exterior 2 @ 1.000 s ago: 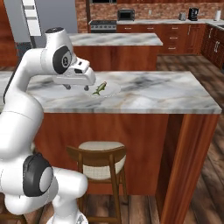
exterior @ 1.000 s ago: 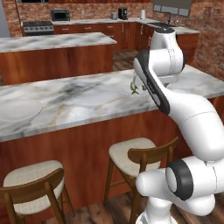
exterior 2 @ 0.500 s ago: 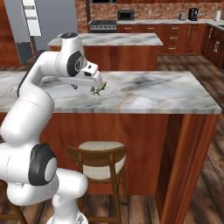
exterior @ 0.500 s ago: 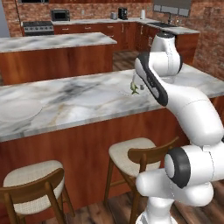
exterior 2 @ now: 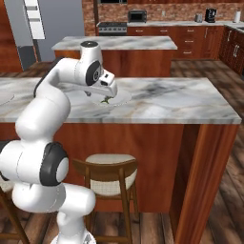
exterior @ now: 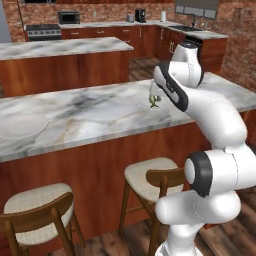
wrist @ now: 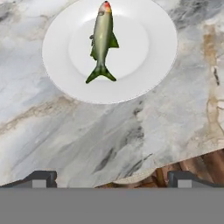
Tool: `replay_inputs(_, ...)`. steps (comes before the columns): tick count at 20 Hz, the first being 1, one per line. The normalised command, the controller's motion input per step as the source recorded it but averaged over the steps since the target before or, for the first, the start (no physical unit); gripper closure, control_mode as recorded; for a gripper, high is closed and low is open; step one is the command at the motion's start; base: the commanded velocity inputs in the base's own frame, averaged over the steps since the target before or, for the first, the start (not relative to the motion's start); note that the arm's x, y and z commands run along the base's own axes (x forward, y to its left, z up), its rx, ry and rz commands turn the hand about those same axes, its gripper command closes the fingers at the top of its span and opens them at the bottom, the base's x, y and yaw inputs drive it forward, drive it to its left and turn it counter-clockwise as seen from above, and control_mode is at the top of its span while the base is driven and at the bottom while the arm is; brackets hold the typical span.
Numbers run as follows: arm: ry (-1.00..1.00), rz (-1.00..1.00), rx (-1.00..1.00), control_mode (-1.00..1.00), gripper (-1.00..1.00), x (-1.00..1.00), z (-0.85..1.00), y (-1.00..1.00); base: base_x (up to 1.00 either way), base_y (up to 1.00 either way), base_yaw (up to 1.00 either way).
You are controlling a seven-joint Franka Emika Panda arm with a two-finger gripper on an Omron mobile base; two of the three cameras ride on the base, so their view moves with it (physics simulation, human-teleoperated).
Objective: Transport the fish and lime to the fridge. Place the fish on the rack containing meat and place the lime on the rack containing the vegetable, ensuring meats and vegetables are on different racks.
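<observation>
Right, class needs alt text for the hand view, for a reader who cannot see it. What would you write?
A slim greenish fish lies on a round white plate on a grey-veined marble counter. The open gripper hangs above the counter's near edge, short of the plate, its two dark fingertips wide apart.

The fish is seen lying on a plate set on the bench, with the pincer held above the bench's near edge; stools are tucked below.

A slim olive-green fish with a red snout lay on a plain white round plate atop the grey-veined marble counter.
</observation>
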Motion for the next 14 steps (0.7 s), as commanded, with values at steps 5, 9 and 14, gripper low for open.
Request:
replay_inputs(5,0.00,-0.04,-0.01,-1.00,-1.00,0.47,0.00,0.00,0.00,0.00,0.00)
replay_inputs(9,0.01,-0.07,-0.01,-1.00,-1.00,0.43,0.00,0.00,0.00,0.00,0.00)
replay_inputs(14,0.05,-0.09,-0.04,-1.00,-1.00,0.42,-0.08,0.02,0.00,0.00,0.00)
